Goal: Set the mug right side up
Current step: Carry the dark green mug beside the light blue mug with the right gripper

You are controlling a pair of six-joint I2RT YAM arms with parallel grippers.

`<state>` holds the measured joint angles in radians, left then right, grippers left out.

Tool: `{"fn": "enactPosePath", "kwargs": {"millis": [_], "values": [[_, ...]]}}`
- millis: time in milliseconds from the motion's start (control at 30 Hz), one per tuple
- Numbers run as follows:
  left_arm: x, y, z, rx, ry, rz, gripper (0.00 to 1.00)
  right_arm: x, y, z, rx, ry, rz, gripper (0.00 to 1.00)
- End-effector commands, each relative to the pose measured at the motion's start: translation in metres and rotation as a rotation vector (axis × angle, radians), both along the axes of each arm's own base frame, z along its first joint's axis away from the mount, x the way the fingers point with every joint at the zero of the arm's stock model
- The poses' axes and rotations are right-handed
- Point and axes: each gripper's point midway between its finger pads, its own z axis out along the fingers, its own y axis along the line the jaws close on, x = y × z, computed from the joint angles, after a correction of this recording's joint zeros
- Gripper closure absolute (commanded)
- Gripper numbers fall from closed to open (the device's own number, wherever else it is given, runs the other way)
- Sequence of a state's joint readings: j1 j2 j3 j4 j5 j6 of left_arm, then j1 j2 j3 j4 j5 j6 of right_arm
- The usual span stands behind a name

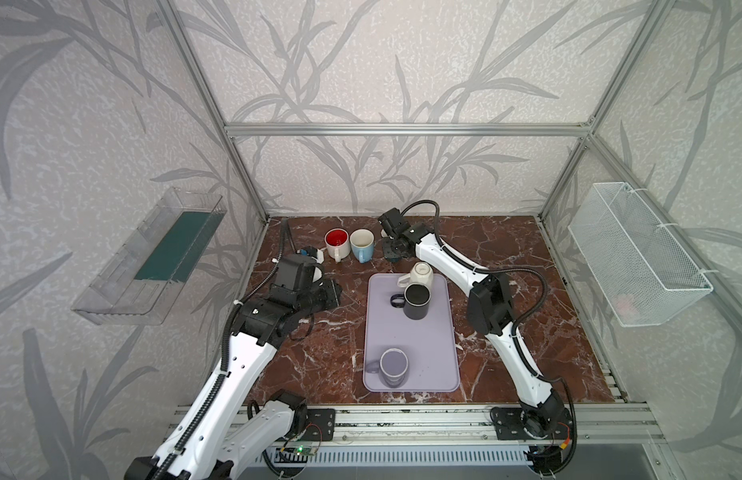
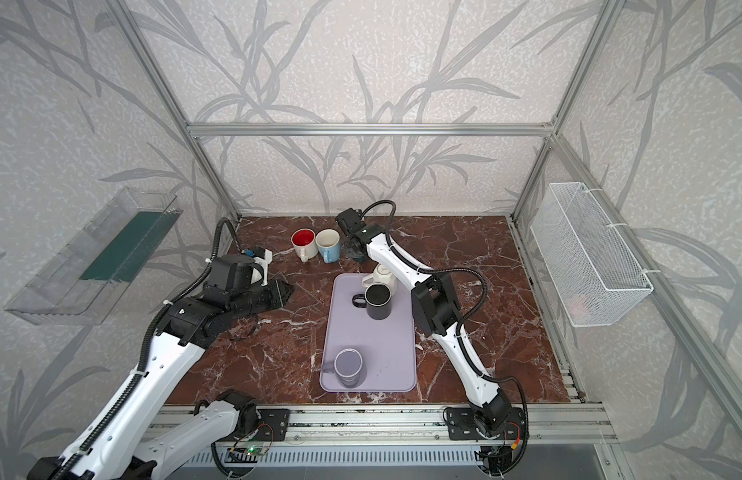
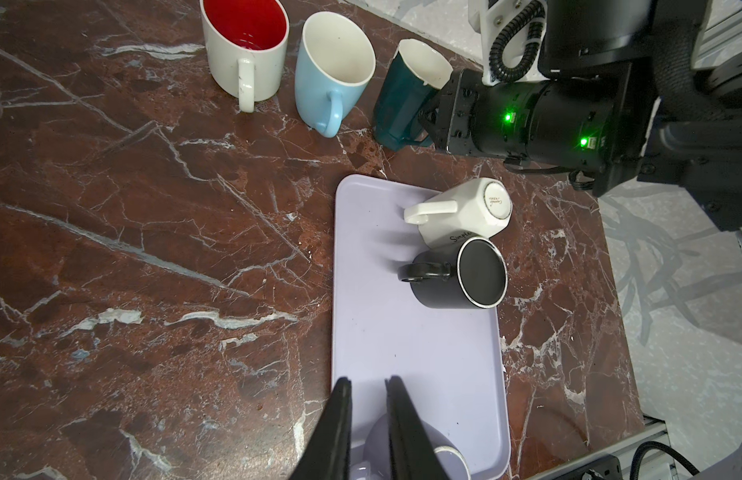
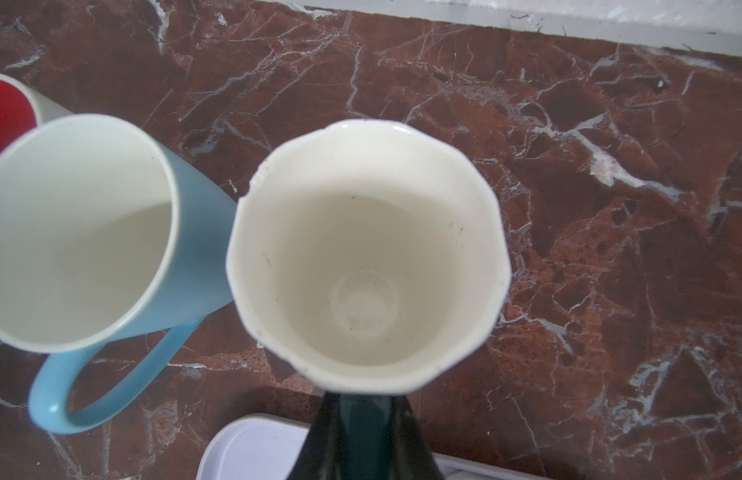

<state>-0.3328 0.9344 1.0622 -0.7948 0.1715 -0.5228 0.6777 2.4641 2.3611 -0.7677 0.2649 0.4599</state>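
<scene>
Right claw (image 3: 425, 119) grips the tilted teal mug (image 3: 396, 99) mouth-up beside the blue mug (image 3: 325, 79): level it, seat base flat on bench (image 3: 153, 216), then release.

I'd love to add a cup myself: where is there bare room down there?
Free: the middle of the tray, between the black mug and the lavender mug; the right side of the marble table. Crowded: the back, where the right gripper grips the teal mug beside the blue mug.

Left arm bends at mid-left in both top views, gripper (image 1: 336, 296) closed and empty. Right arm stretches to upper centre, gripper (image 1: 393, 248) clamping a mug (image 4: 367, 249).
</scene>
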Motion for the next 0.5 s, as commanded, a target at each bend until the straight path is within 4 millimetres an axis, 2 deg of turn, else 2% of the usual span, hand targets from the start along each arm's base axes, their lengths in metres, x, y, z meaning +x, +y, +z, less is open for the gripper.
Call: {"fn": "enactPosePath", "kwargs": {"millis": [0,467], "values": [[-0.006,0.007,-0.005,0.032,0.007,0.010,0.80,0.016,0.011,0.038,0.061,-0.124,-0.035,1.00],[-0.009,0.010,-0.005,0.042,0.006,0.016,0.80,0.004,0.012,0.021,0.039,-0.165,-0.075,1.00]]}}
